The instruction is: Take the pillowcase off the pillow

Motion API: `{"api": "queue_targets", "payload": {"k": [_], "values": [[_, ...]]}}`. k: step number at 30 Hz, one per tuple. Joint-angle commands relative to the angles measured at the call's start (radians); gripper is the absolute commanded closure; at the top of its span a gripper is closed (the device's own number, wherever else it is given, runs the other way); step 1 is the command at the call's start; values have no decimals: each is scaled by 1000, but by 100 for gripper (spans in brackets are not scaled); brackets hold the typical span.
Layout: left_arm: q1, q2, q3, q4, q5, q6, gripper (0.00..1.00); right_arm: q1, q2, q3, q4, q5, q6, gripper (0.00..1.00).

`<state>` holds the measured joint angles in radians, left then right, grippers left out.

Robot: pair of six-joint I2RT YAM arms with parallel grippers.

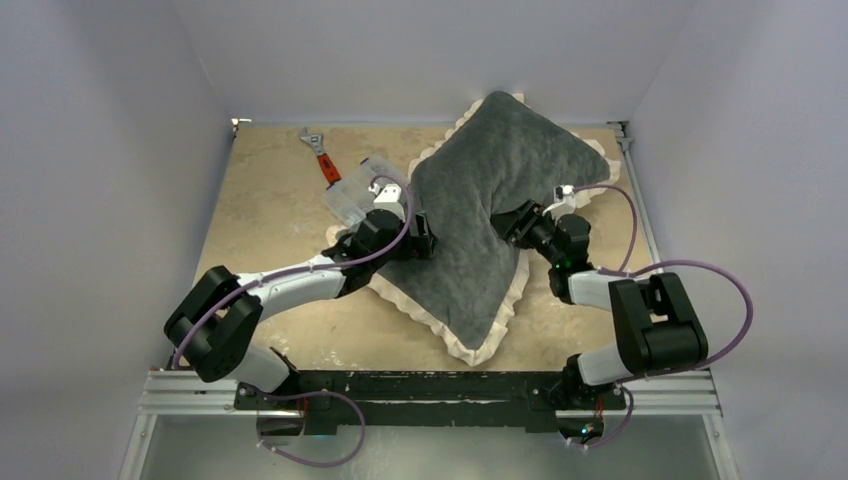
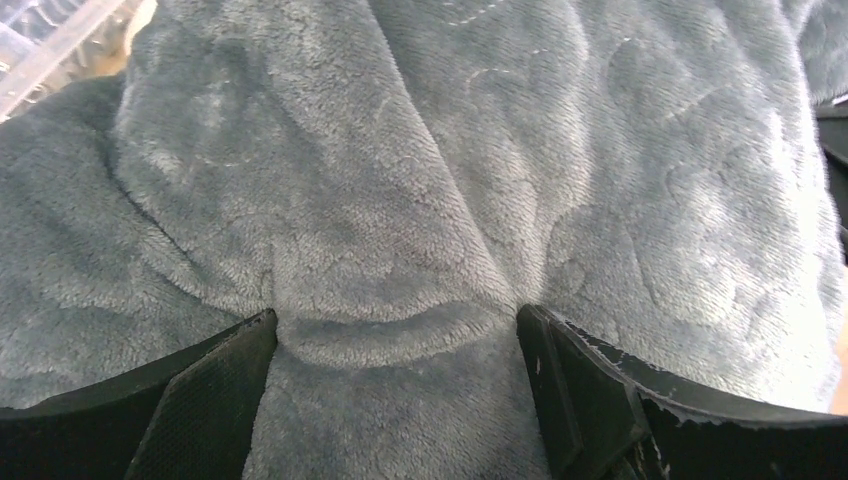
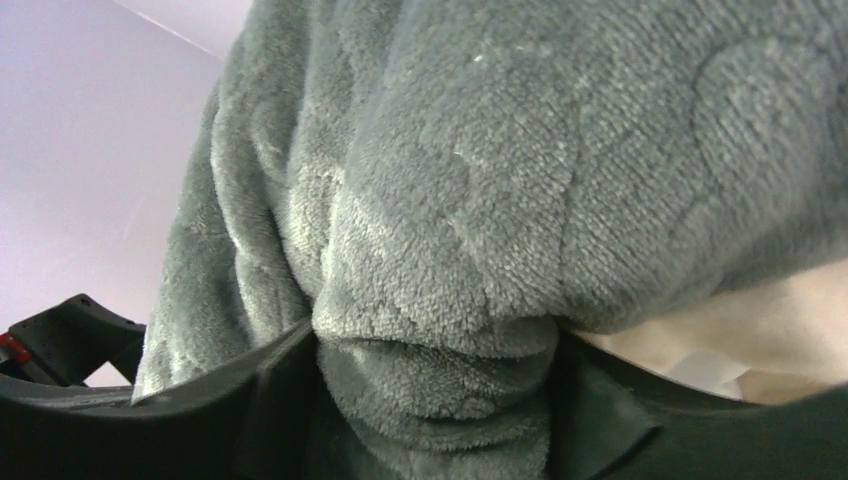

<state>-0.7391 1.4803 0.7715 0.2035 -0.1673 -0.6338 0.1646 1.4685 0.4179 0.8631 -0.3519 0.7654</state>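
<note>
The pillowcase [image 1: 490, 205], dark grey plush with a cream frill, covers a plump shape in the middle of the table, standing partly raised between both arms. The pillow itself is hidden inside it. My left gripper [image 1: 422, 240] is open around a fold of the grey plush at the case's left side; that fold fills the left wrist view [image 2: 395, 340]. My right gripper [image 1: 512, 222] is closing on a bunch of grey plush at the case's right side, seen squeezed in the right wrist view [image 3: 435, 365]. Cream frill [image 3: 740, 330] shows at the right there.
A clear plastic box [image 1: 358, 188] and a red-handled wrench [image 1: 320, 155] lie at the back left of the table, just beyond my left gripper. White walls close the table at the back and both sides. The frilled bottom corner [image 1: 472, 350] lies near the front edge.
</note>
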Motion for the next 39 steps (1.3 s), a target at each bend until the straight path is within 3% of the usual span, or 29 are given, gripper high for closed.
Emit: {"api": "queue_targets", "payload": {"k": [1, 4, 6, 12, 18, 22, 26, 34, 39], "values": [[-111, 9, -34, 15, 126, -84, 12, 33, -110, 137, -120, -11, -65, 50], [-159, -10, -9, 28, 126, -102, 12, 33, -146, 345, -367, 132, -112, 80], [-199, -29, 9, 49, 131, -111, 12, 32, -157, 468, -482, 214, -142, 90], [-264, -59, 52, 155, 199, -154, 12, 33, -233, 715, -678, 320, -215, 90], [-309, 19, 70, 277, 255, -188, 12, 64, -223, 934, -841, 471, -272, 89], [-310, 88, 5, 433, 274, -258, 12, 207, -127, 1040, -920, 597, -251, 89], [-310, 121, -115, 666, 304, -356, 12, 344, -22, 1072, -914, 621, -230, 89], [-309, 10, -394, 789, 108, -447, 12, 499, 227, 1106, -879, 607, -229, 87], [-311, -171, -529, 637, -64, -493, 12, 558, 347, 1146, -831, 562, -229, 83]]}}
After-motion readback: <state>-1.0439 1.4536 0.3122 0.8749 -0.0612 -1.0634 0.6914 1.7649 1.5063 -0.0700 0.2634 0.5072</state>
